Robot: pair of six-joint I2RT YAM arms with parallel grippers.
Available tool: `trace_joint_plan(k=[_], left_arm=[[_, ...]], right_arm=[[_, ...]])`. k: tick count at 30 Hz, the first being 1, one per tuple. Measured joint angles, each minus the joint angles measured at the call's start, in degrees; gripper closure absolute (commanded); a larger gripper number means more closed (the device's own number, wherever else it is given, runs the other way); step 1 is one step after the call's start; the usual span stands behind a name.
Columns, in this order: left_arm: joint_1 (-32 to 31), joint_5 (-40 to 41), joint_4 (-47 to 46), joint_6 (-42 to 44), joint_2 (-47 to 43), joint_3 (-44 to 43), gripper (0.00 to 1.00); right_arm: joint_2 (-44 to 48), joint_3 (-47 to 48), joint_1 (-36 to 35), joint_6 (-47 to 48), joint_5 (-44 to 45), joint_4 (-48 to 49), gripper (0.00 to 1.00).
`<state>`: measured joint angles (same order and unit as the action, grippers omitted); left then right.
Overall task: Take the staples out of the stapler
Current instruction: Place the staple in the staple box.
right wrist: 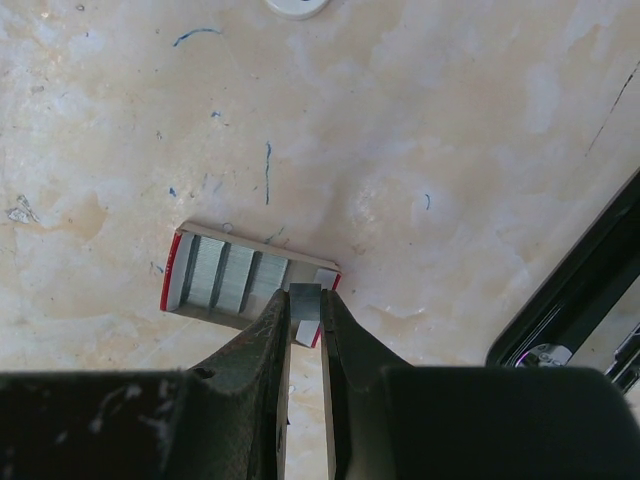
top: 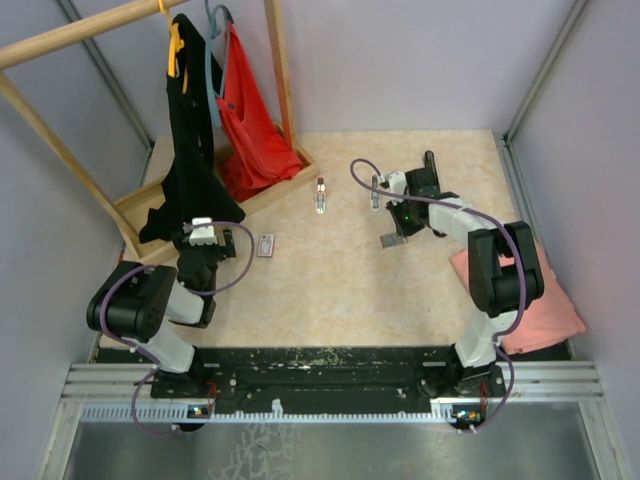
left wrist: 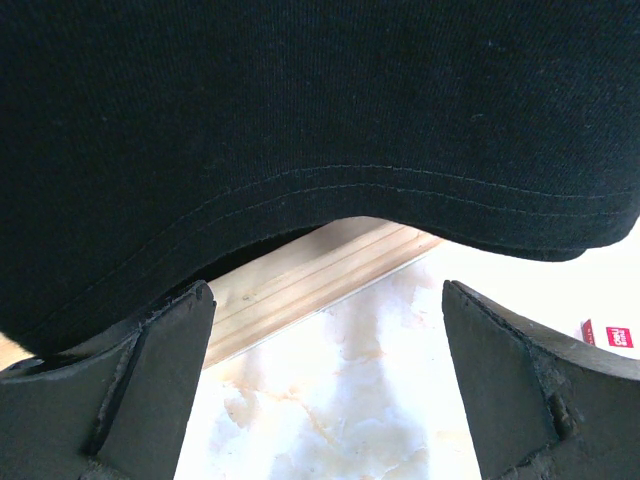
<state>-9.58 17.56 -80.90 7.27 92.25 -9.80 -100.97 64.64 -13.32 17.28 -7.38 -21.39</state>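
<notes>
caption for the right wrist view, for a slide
right tool pinching a short staple strip at the edge of an open staple box on the table

Spread wide at left gripper [left wrist: 325, 295], arm reaching toward the rack. Stretched forward on the right, right gripper [right wrist: 303, 312] tipped down, staples [right wrist: 306, 292] nipped between the jaws.

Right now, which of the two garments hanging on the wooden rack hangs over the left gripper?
The black fabric garment: its stitched hem fills the left wrist view above the open left gripper; the red fabric garment hangs clear.
</notes>
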Motion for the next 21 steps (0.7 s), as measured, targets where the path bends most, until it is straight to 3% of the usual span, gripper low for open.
trace_joint_plan(k=[21], left_arm=[[0.00, 0.00, 0.00, 0.00, 0.00, 0.00, 0.00]], right_arm=[[-1.62, 0.00, 0.00, -0.61, 0.42, 0.63, 0.86]])
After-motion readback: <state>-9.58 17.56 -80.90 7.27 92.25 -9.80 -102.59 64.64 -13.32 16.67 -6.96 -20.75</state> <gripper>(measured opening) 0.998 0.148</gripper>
